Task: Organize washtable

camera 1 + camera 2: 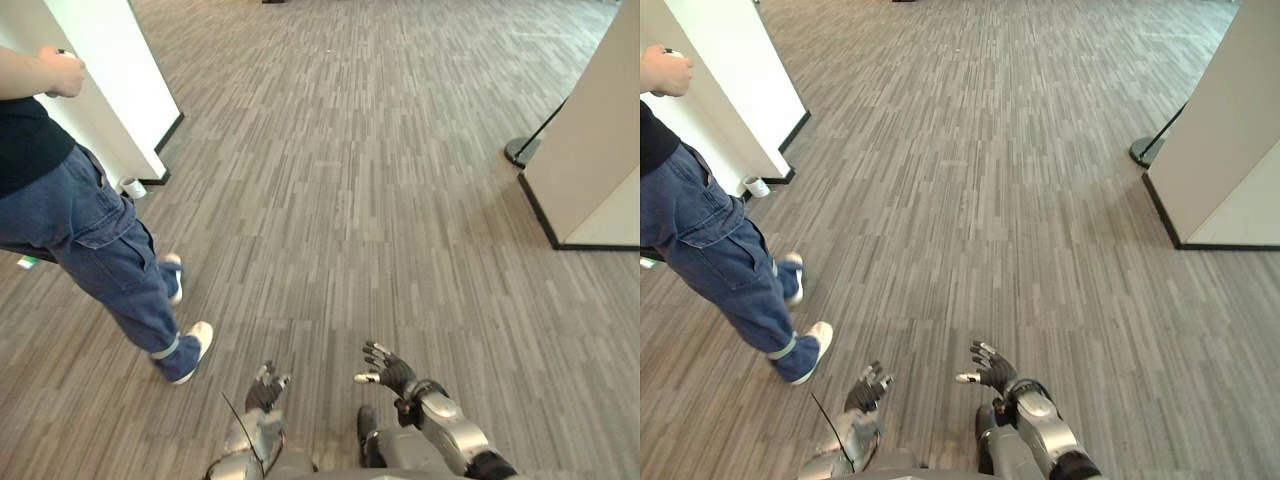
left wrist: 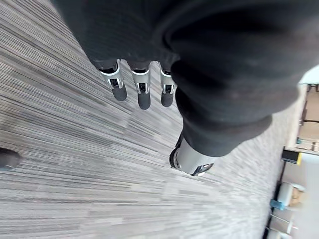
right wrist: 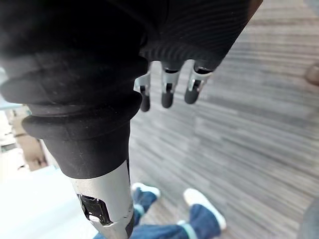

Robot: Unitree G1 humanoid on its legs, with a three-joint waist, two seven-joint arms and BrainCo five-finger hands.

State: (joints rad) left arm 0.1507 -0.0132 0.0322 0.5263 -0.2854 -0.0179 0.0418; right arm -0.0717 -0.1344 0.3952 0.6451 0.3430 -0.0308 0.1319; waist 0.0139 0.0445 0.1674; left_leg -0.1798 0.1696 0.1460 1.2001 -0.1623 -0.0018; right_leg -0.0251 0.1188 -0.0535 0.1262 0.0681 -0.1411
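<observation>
This looks like the approach step. The left hand (image 1: pixel 265 388) and right hand (image 1: pixel 388 370) hang low and near, fingers loosely spread and holding nothing. I cannot tell where the counter to be tidied stands. Ahead lies a floor (image 1: pixel 350 200) of grey streaked planks, with a smooth white panel (image 1: pixel 110 70) at the far left. A person (image 1: pixel 90 230) in blue jeans stands on the left. The next move calls for walking to the counter.
</observation>
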